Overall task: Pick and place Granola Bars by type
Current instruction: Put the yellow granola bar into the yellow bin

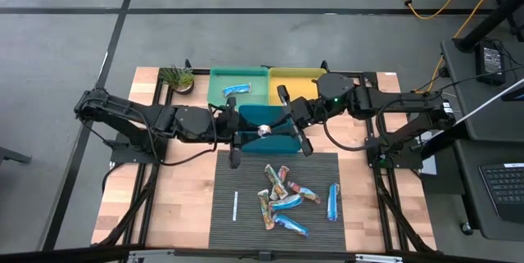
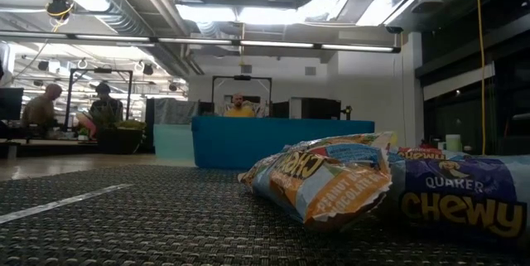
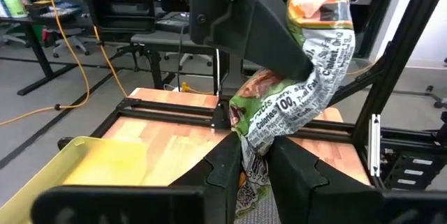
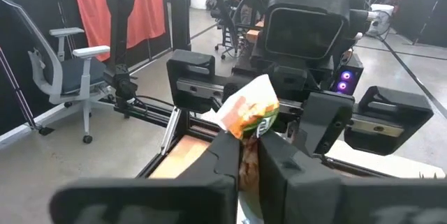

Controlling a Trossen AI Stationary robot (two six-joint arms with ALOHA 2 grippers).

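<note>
A multicoloured granola bar [image 1: 264, 129] with a green, white and orange wrapper hangs in the air between my two grippers, above a teal bin [image 1: 278, 142]. My left gripper [image 1: 255, 129] comes from the table's left and my right gripper [image 1: 277, 127] from the right; both are shut on the bar. Several more granola bars [image 1: 282, 197], blue and multicoloured, lie in a loose pile on the dark mat [image 1: 246, 230] near the front. One blue bar [image 1: 237, 89] lies in the green bin [image 1: 219, 91]. Neither gripper shows in the low view. My left gripper pinches the bar's green-and-white printed end [image 3: 255, 155] between its two fingers, which lie about level and point toward the table's right. The bar is lifted clear and runs on toward the other gripper. My right gripper pinches the bar's other end between its two fingers [image 4: 227, 158], about level, from the table's right. The orange-and-green part of the wrapper [image 4: 248, 112] sticks up above the fingertips, away from my left gripper. The bar is clear of the table.
A yellow bin [image 1: 307, 76] stands beside the green one at the far edge, and a small plant [image 1: 176, 77] at the far left. A thin white stick [image 1: 235, 206] lies on the mat left of the pile. People sit in the room beyond the table.
</note>
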